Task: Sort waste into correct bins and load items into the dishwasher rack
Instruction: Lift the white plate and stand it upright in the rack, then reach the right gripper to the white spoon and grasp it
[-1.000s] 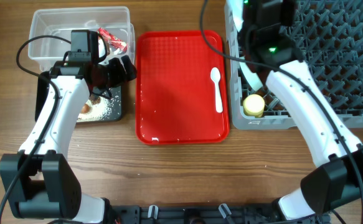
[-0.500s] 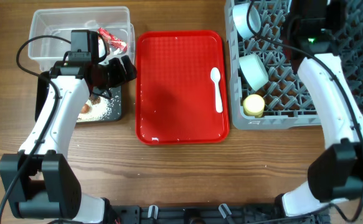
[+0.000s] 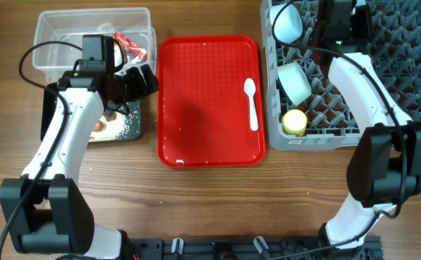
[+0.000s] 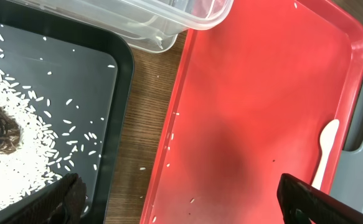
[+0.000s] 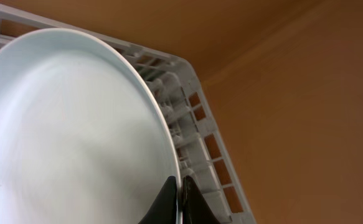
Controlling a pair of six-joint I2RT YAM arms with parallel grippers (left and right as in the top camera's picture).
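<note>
Right fingers [image 5: 164, 204] appear pressed onto the rim of the pale blue plate [image 5: 63, 124], though the contact sits at the frame's edge. The plate stands on edge in the grey rack [image 5: 197, 134]. Left fingers [image 4: 66, 196] are spread wide and hold nothing, above the black tub [image 4: 122, 74] and red tray [image 4: 249, 112]. The white spoon [image 3: 251, 105] lies on the tray. Two bowls [image 3: 295, 81] and the yellow cup [image 3: 294, 121] sit in the rack.

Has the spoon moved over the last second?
No. The spoon lies at the same spot, near the right edge of the red tray.
</note>
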